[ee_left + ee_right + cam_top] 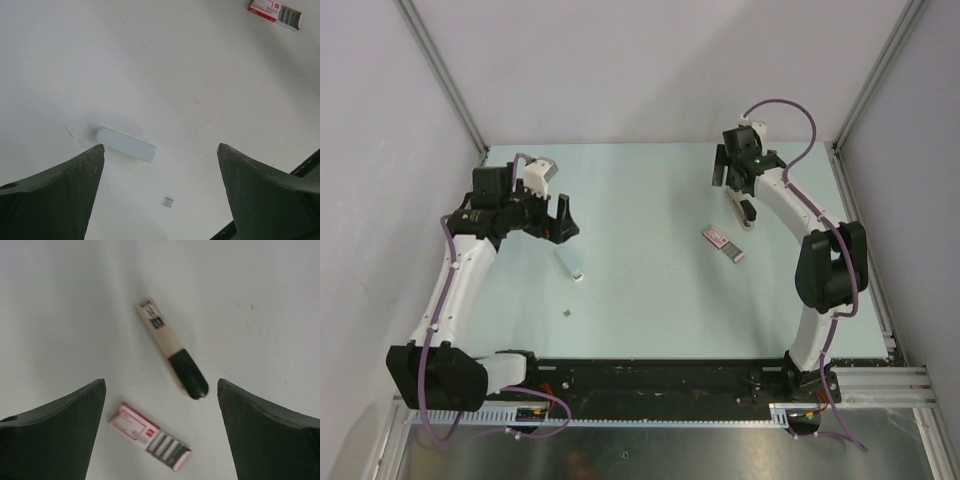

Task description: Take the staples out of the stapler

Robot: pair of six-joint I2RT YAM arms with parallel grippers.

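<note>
Only the overhead view takes in both arms at once. There the stapler is seen lying flat on the tabletop at the far right, close beside the right arm's wrist, with a pink-and-white box just nearer. The stapler's pale top and dark end are made out clearly only by the right wrist camera. There the right claw is held wide above it, gripping nothing. The grey strips in the box's open end are shown there too. A tiny staple strip is resolved by the left wrist camera alone; overhead it is a mere speck. It lies near a pale oblong piece, not touching it. The left claw is spread wide over both, empty.
</note>
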